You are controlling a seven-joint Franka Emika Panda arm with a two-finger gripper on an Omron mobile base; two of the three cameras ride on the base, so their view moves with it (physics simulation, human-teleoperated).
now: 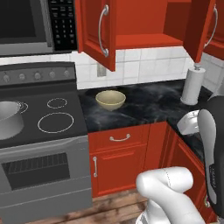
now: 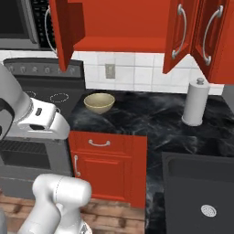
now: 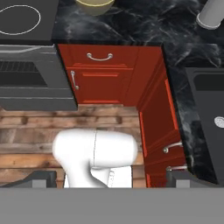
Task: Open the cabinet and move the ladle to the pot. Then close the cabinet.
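On the stove at far left, the pot (image 1: 8, 120) is parked, cabinet (image 1: 131, 26) hanging wide open above
A yellowish bowl (image 1: 110, 99) is sat on the dark counter (image 1: 148, 107), paper towel roll (image 1: 193, 85) further right; gripper (image 3: 111, 181) is spread wide with nothing held, pointed down at the wood floor (image 3: 39, 133)

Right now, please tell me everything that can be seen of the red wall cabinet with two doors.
The cabinet is glossy red and hangs on the wall above the black marbled counter. Both panelled doors are swung open, each with a long curved silver handle. Its red interior and bottom shelf are visible, and no ladle can be seen inside. Nothing touches it.
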